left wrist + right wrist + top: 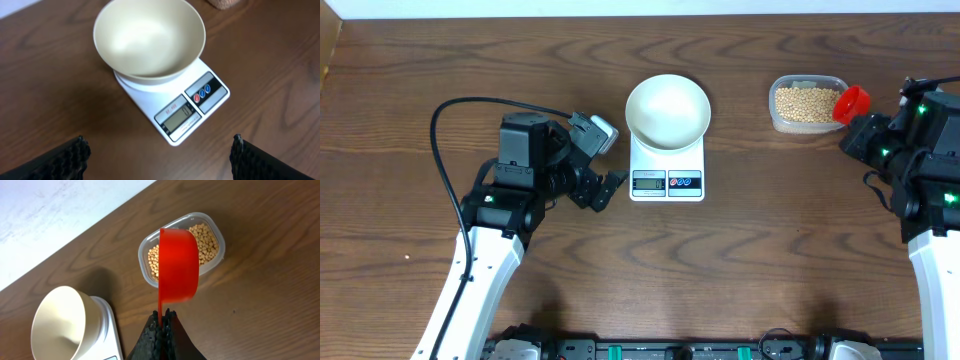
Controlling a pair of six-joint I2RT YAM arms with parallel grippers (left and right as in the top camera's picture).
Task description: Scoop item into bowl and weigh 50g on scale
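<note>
Wooden table (420, 60). Left claw (604, 188) gaping wide, empty, beside scale (667, 182) carrying empty bowl (667, 112). Beans (803, 102) well right, in tub (776, 92). Right claw (162, 322) pinched shut on thin handle of red scoop (178, 265): could twist, scattering beans short of bowl.

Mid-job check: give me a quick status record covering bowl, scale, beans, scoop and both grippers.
bowl: on the scale, empty, no beans in it
scale: mid-table, display on, reading 0
beans: all in the clear tub, right of the scale
red scoop: held by its handle above the tub; contents not visible
right gripper: shut on the scoop handle
left gripper: open, holding nothing, just left of the scale
</note>
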